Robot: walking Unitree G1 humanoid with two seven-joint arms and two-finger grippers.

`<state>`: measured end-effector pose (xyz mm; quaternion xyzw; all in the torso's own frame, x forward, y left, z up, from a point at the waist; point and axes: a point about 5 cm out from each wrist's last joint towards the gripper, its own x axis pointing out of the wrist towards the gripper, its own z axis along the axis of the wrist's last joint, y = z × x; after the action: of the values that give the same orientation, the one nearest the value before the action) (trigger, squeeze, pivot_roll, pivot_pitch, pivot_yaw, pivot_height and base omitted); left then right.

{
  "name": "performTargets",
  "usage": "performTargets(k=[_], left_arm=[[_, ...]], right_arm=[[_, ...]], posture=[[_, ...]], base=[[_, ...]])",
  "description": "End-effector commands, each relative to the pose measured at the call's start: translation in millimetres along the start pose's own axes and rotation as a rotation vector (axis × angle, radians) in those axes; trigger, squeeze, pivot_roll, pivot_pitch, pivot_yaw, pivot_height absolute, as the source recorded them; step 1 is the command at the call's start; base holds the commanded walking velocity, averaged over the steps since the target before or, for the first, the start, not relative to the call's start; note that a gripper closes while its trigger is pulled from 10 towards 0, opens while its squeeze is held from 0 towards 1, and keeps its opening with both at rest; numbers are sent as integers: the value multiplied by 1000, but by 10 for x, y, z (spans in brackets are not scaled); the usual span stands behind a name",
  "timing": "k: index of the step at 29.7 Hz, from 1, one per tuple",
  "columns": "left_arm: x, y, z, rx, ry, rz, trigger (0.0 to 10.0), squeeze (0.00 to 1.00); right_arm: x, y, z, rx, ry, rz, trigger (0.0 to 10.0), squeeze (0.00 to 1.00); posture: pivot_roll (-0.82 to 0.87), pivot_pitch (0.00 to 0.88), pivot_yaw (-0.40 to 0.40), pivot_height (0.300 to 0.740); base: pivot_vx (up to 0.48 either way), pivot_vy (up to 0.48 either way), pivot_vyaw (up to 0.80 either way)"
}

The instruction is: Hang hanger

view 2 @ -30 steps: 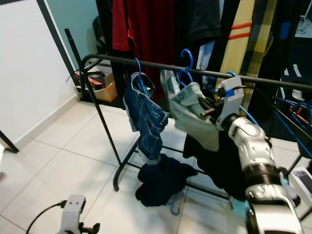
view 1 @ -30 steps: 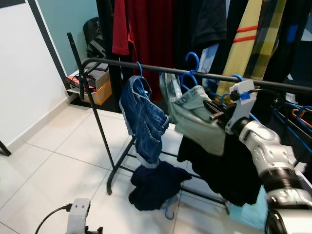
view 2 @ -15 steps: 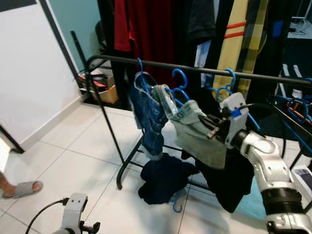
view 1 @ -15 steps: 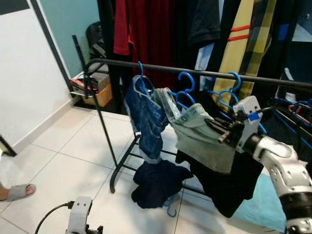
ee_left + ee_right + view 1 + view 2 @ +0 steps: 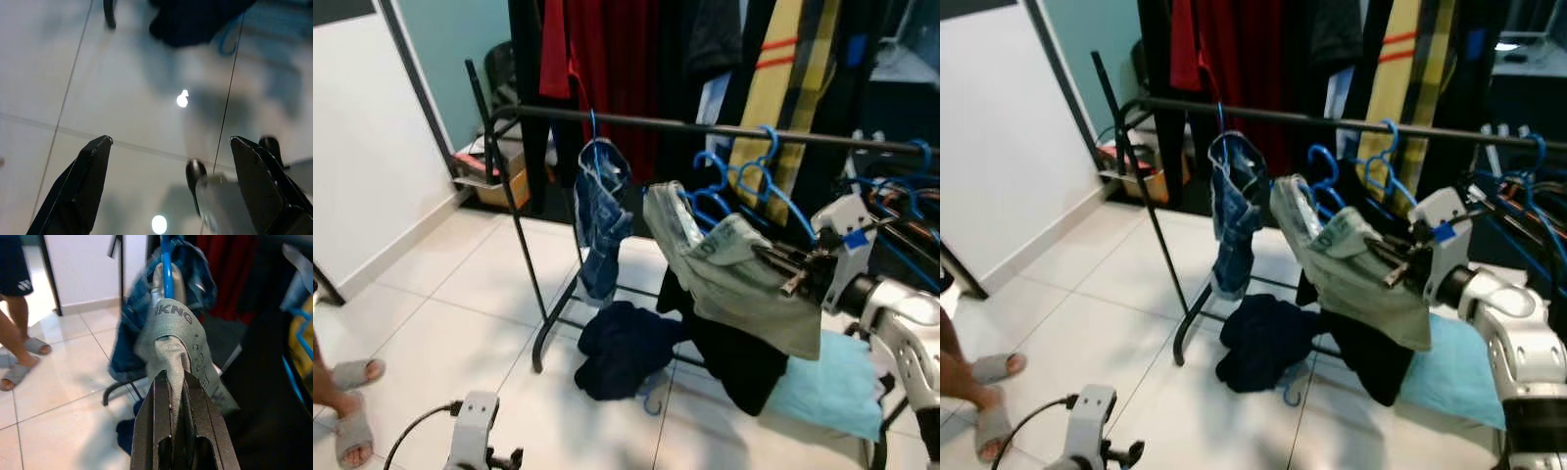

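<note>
Left eye view: the right arm reaches forward and to the left from the right edge, and the right gripper is closed tight on the waistband of the grey-green shorts. These shorts hang on a blue hanger, which is below the black rail of the clothes rack, in front of it; I cannot tell if its hook touches the rail. In the right wrist view the two fingers pinch a fold of the grey cloth, and the blue hanger goes up just behind it.

On the rail, to the left of the shorts, denim shorts hang from another blue hanger. More blue hangers are on the rail to the right. A dark garment lies on the tiled floor under the rack, and a light blue cloth lies at the right. Behind the rack hang red, black and yellow clothes.

The left gripper hangs low over the floor with its fingers spread wide apart, holding nothing. A person's feet in grey slippers stand at the left edge.
</note>
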<state>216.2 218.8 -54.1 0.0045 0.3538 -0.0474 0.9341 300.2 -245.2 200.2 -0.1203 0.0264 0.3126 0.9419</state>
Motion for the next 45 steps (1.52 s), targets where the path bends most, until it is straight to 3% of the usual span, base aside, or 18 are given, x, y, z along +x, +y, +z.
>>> performTargets(k=[1, 3, 8, 10, 11, 13, 14, 16, 17, 18, 21, 25, 27, 31, 39, 40, 42, 45], left_arm=[[140, -75, 567, 13, -171, -36, 10000, 0], [140, -75, 567, 13, -171, -36, 10000, 0], [143, -89, 1121, 25, -351, -132, 10000, 0], [143, -89, 1121, 25, -351, -132, 10000, 0], [111, -101, 1285, 59, -412, -181, 10000, 0], [111, -101, 1285, 59, -412, -181, 10000, 0], [33, -125, 1513, 87, -506, -285, 10000, 0], [33, -125, 1513, 87, -506, -285, 10000, 0], [-85, -145, 1713, 127, -601, -403, 10000, 0], [-85, -145, 1713, 127, -601, -403, 10000, 0], [-457, -88, 2060, 235, -773, -674, 10000, 0], [-718, -20, 2217, 244, -841, -845, 10000, 0], [-881, -16, 2312, 256, -876, -940, 10000, 0], [-1002, -86, 2409, 290, -905, -990, 10000, 0], [-925, -220, 2397, 282, -914, -926, 10000, 0], [-770, -228, 2241, 221, -867, -857, 10000, 0], [-770, -228, 2241, 221, -867, -857, 10000, 0], [-103, -190, 1143, -21, -395, -508, 10000, 0]], right_arm=[[19, 111, 29, -8, 10, 81, 0, 0], [19, 111, 29, -8, 10, 81, 0, 0], [-105, 239, -6, -23, 103, 230, 0, 0], [-105, 239, -6, -23, 103, 230, 0, 0], [-154, 283, 8, -14, 116, 286, 0, 0], [-154, 283, 8, -14, 116, 286, 0, 0], [-219, 335, 75, 2, 110, 356, 0, 0], [-219, 335, 75, 2, 110, 356, 0, 0], [-271, 373, 181, 33, 67, 414, 0, 0], [-271, 373, 181, 33, 67, 414, 0, 0], [-382, 349, 576, 118, -182, 465, 0, 0], [-429, 299, 742, 130, -287, 471, 0, 0], [-437, 289, 763, 124, -291, 474, 0, 0], [-364, 285, 689, 111, -244, 447, 0, 0], [-167, 253, 456, 110, -149, 330, 0, 0], [-84, 234, 212, 137, -78, 256, 0, 0], [-84, 234, 212, 137, -78, 256, 0, 0], [73, 407, -930, 331, 248, 21, 0, 0]], posture=[[-131, 0, 58, 740], [-131, 0, 58, 740], [-137, 0, 56, 740], [-137, 0, 56, 740], [-137, 0, 55, 740], [-137, 0, 55, 740], [-137, 0, 54, 740], [-137, 0, 54, 740], [-137, 0, 54, 740], [-137, 0, 54, 740], [-137, 0, 58, 740], [-140, 0, 58, 740], [-139, 0, 56, 740], [-137, 0, 54, 740], [-127, 0, 47, 740], [-112, 0, 42, 740], [-112, 0, 42, 740], [-80, 0, 47, 740]], base=[[0, 0, 0], [0, 0, 0], [0, 0, 0], [0, 0, 0], [0, 0, 0], [0, 0, 0], [0, 0, 0], [0, 0, 0], [0, 0, 0], [0, 0, 0], [0, 0, 0], [0, 0, 0], [0, 0, 0], [0, 0, 0], [0, 0, 0], [0, 0, 0], [0, 0, 0], [0, 0, 0]])
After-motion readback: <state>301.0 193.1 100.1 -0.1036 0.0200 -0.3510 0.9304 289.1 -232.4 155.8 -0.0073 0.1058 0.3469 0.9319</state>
